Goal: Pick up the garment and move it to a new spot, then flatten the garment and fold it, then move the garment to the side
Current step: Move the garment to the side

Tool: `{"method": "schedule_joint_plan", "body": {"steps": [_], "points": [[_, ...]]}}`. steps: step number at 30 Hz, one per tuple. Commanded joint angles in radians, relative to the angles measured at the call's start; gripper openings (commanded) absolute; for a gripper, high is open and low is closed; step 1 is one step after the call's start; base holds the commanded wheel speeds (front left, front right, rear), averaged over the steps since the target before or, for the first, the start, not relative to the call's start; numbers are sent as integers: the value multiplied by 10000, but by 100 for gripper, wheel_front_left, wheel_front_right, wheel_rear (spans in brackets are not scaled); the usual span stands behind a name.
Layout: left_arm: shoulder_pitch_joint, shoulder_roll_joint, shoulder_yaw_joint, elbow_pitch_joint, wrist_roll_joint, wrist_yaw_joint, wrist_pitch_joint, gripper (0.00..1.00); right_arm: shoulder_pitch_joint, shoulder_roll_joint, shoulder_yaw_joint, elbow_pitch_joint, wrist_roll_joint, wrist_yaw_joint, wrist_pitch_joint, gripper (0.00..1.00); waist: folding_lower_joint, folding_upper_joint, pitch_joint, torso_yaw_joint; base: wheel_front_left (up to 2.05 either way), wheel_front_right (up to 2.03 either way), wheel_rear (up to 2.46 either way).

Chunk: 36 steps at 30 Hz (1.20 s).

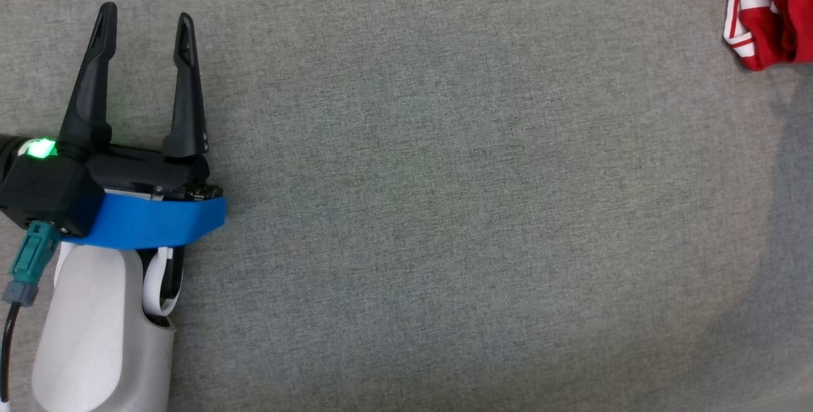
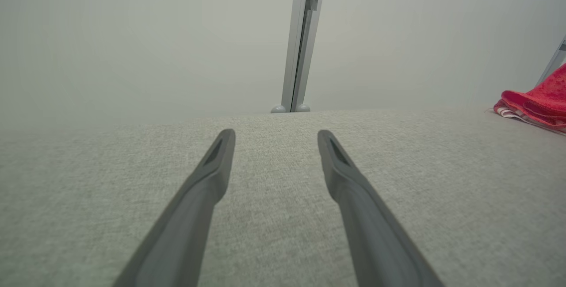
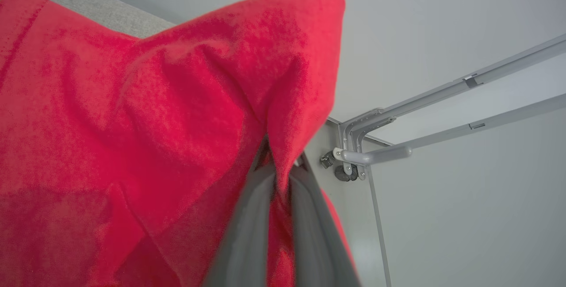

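1. My left gripper (image 1: 146,15) is over the gray cloth table (image 1: 444,209), at the left side of the head view.
2. Its two long dark fingers are spread wide apart. Nothing is between them but bare table.
3. A blue band (image 1: 152,221) goes around my left wrist. A small green light (image 1: 41,147) glows next to it.
4. My right gripper (image 3: 283,163) is pinched tight. It has hold of the red garment (image 3: 154,123).
5. A fold of the red cloth is squeezed between my two gray right fingers. The cloth bunches up around them and hides their tips.
6. In the head view, the garment is up in the top right corner, well apart from my left gripper. It is red with white stripes along one edge.
7. From my left wrist, I see part of the garment lying on the table at the far right.
8. Behind the table is a pale wall with a gray metal post (image 2: 303,35).
9. From my right wrist, I see gray metal bars (image 3: 442,97) to the right of the garment.
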<state>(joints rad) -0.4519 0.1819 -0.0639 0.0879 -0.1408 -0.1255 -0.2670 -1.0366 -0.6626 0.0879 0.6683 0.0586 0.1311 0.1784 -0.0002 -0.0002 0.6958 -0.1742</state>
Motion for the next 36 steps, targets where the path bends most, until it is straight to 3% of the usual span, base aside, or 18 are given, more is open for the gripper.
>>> {"method": "schedule_joint_plan", "body": {"steps": [1, 10, 16, 21, 27, 36], "points": [[123, 271, 196, 444, 33, 38, 55, 100, -43, 133, -115, 23, -145, -5, -161, 100, 2, 2, 1, 31, 0, 0, 0], [344, -9, 12, 446, -90, 119, 45, 100, 551, 897, -670, -350, -994, -4, -1786, 100, 2, 2, -605, 448, 0, 0, 0], [664, -235, 92, 593, -224, 168, 30, 100, 1656, 1808, -841, -664, -341, -4, -2541, 100, 2, 2, -1564, 775, 0, 0, 0], [1304, -400, 197, 914, -231, 169, 17, 100, 3346, 2652, -808, -1261, 410, -2, -2929, 100, 2, 2, -2749, 1034, 0, 0, 0], [2462, -603, 422, 1173, -352, 197, 17, 100, 5741, 3555, -862, -2827, 1244, -2, -2970, 100, 2, 2, -4123, 1247, 0, 0, 0], [3686, -783, 401, 1668, -410, 116, 17, 100, 8804, 5087, -1761, -5020, 1463, -2, -2644, 100, 2, 2, -5716, 1659, 0, 0, 0]]}}
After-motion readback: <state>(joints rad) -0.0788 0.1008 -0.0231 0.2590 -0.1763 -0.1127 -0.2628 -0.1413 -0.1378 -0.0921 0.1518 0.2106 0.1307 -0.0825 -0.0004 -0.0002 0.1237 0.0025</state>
